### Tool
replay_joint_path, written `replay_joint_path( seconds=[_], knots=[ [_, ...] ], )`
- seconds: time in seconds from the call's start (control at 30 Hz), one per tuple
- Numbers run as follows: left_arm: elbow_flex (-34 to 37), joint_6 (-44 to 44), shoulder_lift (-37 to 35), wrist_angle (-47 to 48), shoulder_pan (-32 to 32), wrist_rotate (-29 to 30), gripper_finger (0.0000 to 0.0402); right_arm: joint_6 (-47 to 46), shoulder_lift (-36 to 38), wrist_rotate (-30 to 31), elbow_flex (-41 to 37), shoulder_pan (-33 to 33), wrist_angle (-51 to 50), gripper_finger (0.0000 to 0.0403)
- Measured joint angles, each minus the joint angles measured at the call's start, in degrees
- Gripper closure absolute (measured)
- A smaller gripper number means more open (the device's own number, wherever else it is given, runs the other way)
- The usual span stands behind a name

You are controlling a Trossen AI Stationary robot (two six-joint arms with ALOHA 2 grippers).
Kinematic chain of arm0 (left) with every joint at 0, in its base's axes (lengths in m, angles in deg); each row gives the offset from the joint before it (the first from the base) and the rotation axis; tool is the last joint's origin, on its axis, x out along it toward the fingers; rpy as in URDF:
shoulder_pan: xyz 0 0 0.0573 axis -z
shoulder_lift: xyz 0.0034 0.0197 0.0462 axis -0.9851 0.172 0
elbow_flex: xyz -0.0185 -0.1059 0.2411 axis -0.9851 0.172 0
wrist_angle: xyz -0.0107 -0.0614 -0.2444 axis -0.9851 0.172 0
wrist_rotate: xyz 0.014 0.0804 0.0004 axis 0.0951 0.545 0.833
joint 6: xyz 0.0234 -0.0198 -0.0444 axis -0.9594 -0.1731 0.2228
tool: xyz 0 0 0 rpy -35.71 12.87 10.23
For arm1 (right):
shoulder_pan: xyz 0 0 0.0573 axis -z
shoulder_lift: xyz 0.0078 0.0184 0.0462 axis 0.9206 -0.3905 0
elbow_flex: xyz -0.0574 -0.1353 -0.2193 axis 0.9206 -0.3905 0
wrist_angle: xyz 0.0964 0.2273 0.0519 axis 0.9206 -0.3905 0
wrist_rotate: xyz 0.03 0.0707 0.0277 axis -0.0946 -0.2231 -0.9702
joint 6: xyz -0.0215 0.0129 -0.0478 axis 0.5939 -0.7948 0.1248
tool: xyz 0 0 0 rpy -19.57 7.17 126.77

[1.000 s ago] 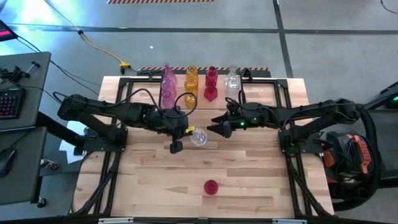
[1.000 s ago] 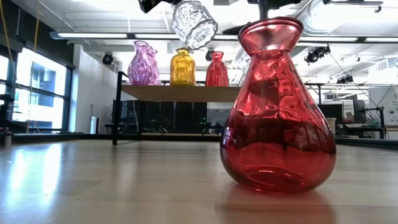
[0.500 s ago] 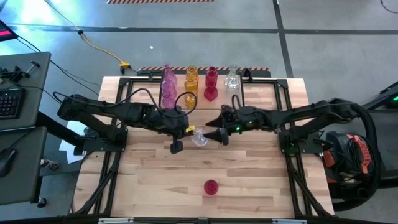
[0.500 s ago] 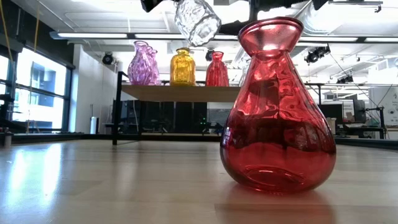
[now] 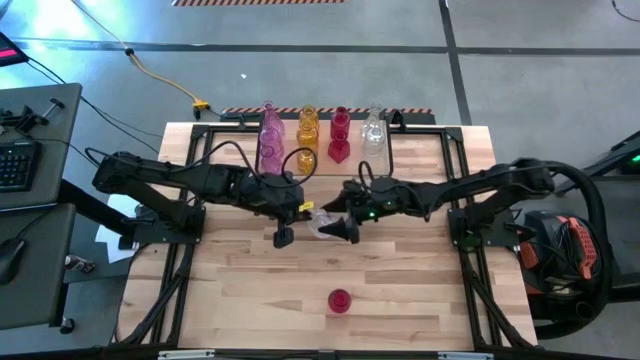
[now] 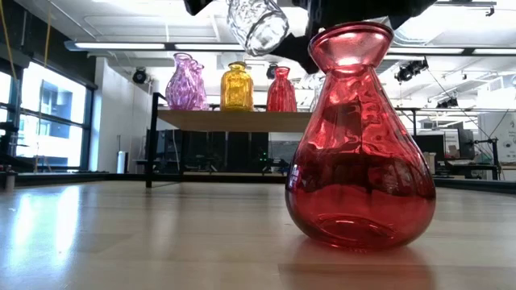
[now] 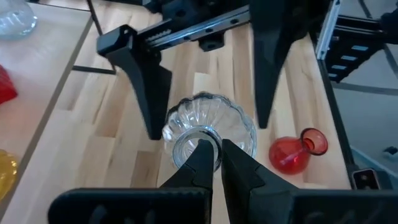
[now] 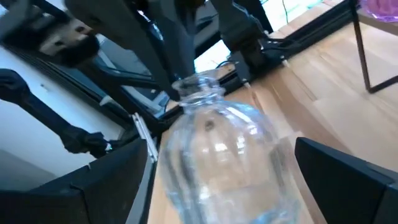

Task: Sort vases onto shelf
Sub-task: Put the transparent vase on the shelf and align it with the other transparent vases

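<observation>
A clear ribbed vase [image 7: 208, 124] hangs tilted above the middle of the table, with my left gripper [image 7: 219, 158] shut on its mouth. My right gripper [image 5: 335, 216] stands open; its two fingers [image 7: 149, 99] stand on either side of the vase's round body [image 8: 217, 149], and I see no touch. Pink [image 5: 270, 145], amber [image 5: 307, 135], red [image 5: 340, 135] and clear [image 5: 373, 128] vases stand on the shelf [image 6: 242, 121] at the far edge. A red vase [image 5: 340, 300] stands on its base near the table's front edge. My left gripper pinches the rim of the clear vase's mouth [image 7: 198, 142] between its two fingers; one finger seems to be inside the mouth, the other outside. The fingers slant down from the table's left. The vase is lifted clear of the table, tilted, its body toward my right gripper.
The shelf's thin black legs [image 6: 151, 141] stand on the far part of the table. Black frame rails [image 5: 205, 150] run along both sides of the tabletop. In the low view the red vase [image 6: 360, 145] fills the foreground.
My right gripper has moved toward the table's left and a little down, rolling as it went. Its open fingers now reach round the body of the clear vase. My left gripper has kept nearly still, but the vase has shifted and changed its tilt.
</observation>
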Motion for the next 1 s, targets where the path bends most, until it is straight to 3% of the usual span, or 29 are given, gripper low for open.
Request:
replay_joint_path(
  seconds=[0.2, 0.57, 1.0],
  knots=[
    [0.0, 0.0, 0.1, -0.2, 0.0, -0.2, 0.0399, 2.9, -2.8, -2.7, 5.4, 0.0, -5.1, 0.0013],
    [0.0, 0.0, 0.3, -0.1, 0.0, -0.3, 0.0399, 12.2, -10.0, -4.2, 22.2, -0.2, -28.6, 0.0031],
    [0.0, 0.0, 0.3, 1.2, 0.0, -0.2, 0.0399, 11.7, -10.0, -3.3, 22.9, -0.5, -33.1, 0.0058]
  ],
)
